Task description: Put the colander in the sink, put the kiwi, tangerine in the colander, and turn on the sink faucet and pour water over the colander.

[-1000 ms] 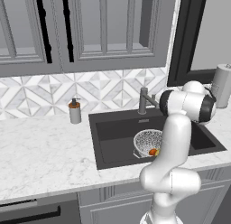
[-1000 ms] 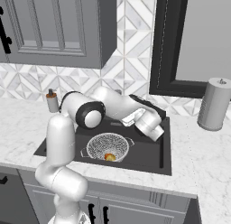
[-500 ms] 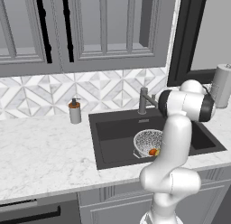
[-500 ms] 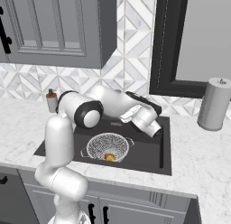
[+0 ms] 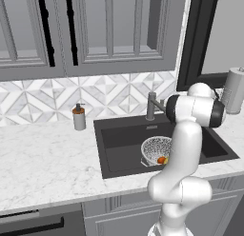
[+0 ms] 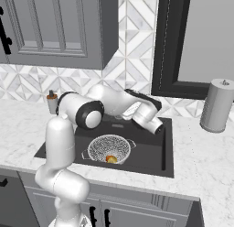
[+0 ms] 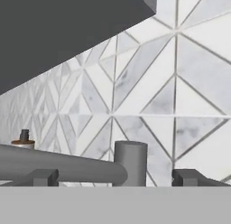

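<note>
1. Nearest the base, on the white marble bench, the dark charcoal rectangular sink holds the speckled silvery-white perforated colander, sitting near the middle of the basin in the left base view.
2. Inside the colander lies the small bright orange tangerine; a yellowish bit beside it may be the kiwi, but I cannot tell.
3. At 12 o'clock past the colander, the hand stands with its jaws wide apart and nothing gripped between them, right up at the short dark grey metal post faucet.
4. Handling, as I judge it: the faucet is rigid, smooth metal fixed to the bench; its thin side lever should be pushed, not pinched, since flat fingertips could slip off.
5. Hand view gives the faucet post between the fingertips, with a grey bar running toward 9 o'clock; the base views hide this behind the arm.
6. Farther off, at 9 o'clock, stands the grey soap pump bottle; at 3 o'clock, a grey paper-towel roll.
</note>
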Available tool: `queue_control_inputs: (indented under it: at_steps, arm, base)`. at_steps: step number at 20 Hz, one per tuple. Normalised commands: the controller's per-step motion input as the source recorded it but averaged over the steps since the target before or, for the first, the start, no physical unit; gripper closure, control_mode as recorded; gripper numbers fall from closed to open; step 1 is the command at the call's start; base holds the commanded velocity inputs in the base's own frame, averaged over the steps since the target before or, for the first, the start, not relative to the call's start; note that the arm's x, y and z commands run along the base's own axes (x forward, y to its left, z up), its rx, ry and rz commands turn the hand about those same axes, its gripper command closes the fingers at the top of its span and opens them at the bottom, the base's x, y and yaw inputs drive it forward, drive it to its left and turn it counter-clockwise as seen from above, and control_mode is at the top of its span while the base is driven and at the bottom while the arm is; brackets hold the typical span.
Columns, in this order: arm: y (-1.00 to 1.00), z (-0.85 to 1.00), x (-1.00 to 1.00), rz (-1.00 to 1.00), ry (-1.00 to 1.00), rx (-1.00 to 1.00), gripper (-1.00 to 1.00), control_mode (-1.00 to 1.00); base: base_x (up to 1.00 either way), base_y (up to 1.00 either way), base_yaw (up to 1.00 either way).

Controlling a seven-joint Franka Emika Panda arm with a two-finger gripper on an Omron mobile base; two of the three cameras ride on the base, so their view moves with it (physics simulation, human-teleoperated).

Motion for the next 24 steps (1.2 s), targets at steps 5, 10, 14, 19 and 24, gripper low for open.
queue_control_inputs:
  at_steps: [5, 10, 14, 19, 24]
  arm:
    - [0.00, -0.11, 0.09, 0.00, 0.02, 0.00, -1.00, -1.00]
    - [0.00, -0.14, 0.11, 0.00, 0.00, 0.00, -1.00, -1.00]
    - [0.00, -0.07, 0.23, 0.00, 0.00, 0.00, -1.00, -1.00]
    - [0.00, -0.08, 0.23, 0.00, 0.00, 0.00, -1.00, -1.00]
    - [0.00, -0.16, 0.19, 0.00, 0.00, 0.00, -1.00, -1.00]
  base:
    - [0.00, 0.00, 0.00]
    - [0.00, 0.00, 0.00]
    - [0.00, 0.00, 0.00]
    - [0.00, 0.00, 0.00]
    - [0.00, 0.00, 0.00]
